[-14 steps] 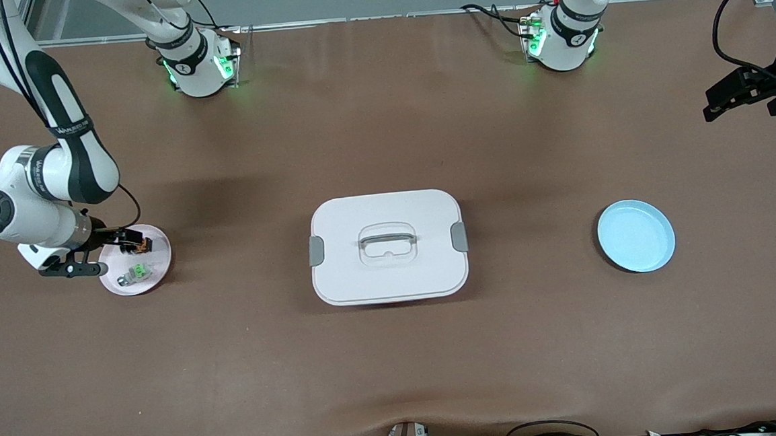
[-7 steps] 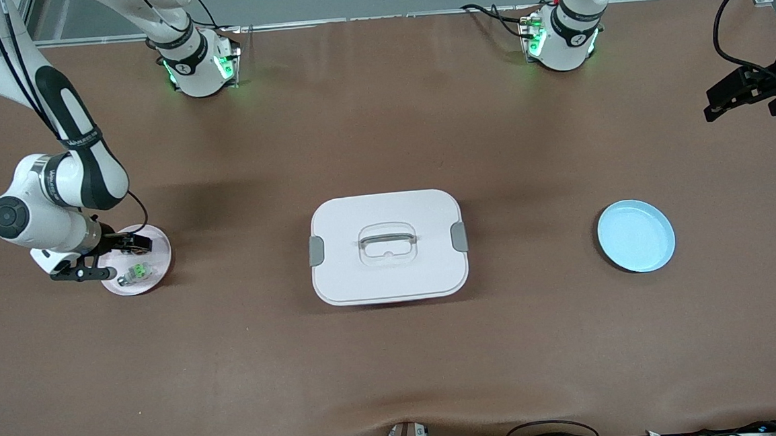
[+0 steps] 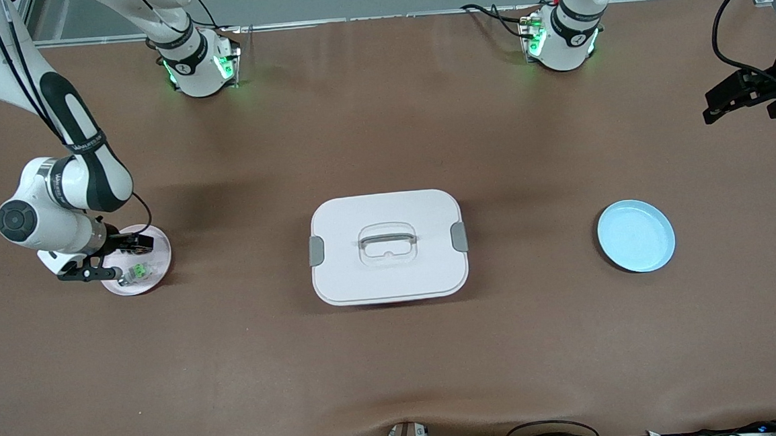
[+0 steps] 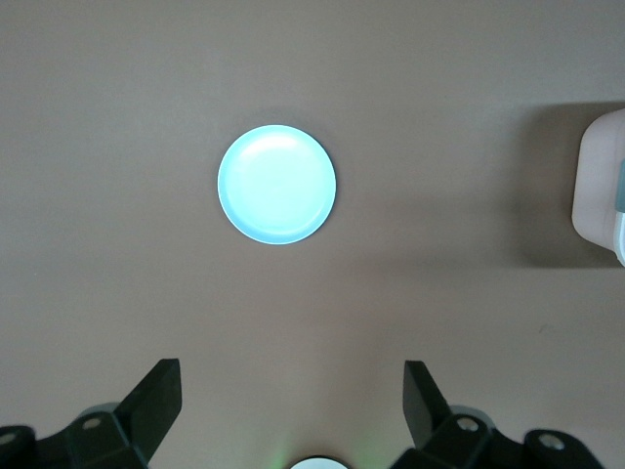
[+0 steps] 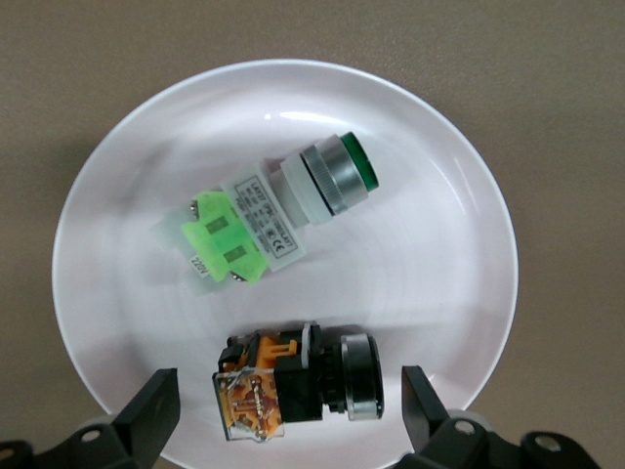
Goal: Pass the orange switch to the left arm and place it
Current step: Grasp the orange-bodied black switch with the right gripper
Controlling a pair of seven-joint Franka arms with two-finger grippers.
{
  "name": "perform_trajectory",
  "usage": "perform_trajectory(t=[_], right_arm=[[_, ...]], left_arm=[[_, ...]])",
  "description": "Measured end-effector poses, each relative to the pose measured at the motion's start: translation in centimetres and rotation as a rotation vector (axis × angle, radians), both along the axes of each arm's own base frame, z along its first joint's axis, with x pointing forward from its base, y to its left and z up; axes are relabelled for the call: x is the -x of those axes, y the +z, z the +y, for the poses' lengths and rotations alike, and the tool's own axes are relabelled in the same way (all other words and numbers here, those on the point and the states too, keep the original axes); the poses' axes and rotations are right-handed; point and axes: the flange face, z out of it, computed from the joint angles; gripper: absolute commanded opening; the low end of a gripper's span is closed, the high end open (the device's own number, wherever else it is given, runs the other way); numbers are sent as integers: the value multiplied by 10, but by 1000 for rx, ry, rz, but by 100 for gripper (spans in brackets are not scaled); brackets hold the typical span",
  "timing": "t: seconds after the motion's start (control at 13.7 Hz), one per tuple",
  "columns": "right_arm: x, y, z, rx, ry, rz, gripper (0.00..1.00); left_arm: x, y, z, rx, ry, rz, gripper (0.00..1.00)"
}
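Right gripper (image 5: 283, 415) hangs wide open over the pink plate (image 5: 459, 225), straddling the orange switch (image 5: 293, 386). Risk: a skewed descent clips the green switch (image 5: 278, 215) lying just beside it. Left gripper (image 4: 293, 405) waits spread wide above the table near the blue plate (image 4: 276, 184); the box (image 3: 388, 246) sits between the plates.

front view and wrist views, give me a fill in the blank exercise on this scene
1. The orange switch lies on the ____ plate.
2. Beside it lies a switch with a ____ button.
3. The left gripper looks down on the ____ plate.
4. The box stands ____ the two plates.

Missing words: pink; green; blue; between
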Motion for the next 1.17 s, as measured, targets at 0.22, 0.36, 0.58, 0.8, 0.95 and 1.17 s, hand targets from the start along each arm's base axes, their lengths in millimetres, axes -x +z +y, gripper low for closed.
perform_trajectory(t=[0.22,0.36,0.58,0.8,0.95,1.17], right_arm=[[2,-5,-5,1,-2,8,100],[3,-9,-5,0,-1,14,100],[5,-14,-5,-2,1,22,100],[6,-18,-5,-4,6,20,100],[8,-23,-4,-5,9,17,85],[8,-25,-4,-6,15,16,52]], left_arm=[[-1,-1,0,0,0,-1,100],[-1,-1,0,0,0,-2,100],[-1,0,0,0,0,-4,100],[-2,0,0,0,0,-4,100],[-2,-1,0,0,0,-6,100],[-4,-1,0,0,0,-8,100]])
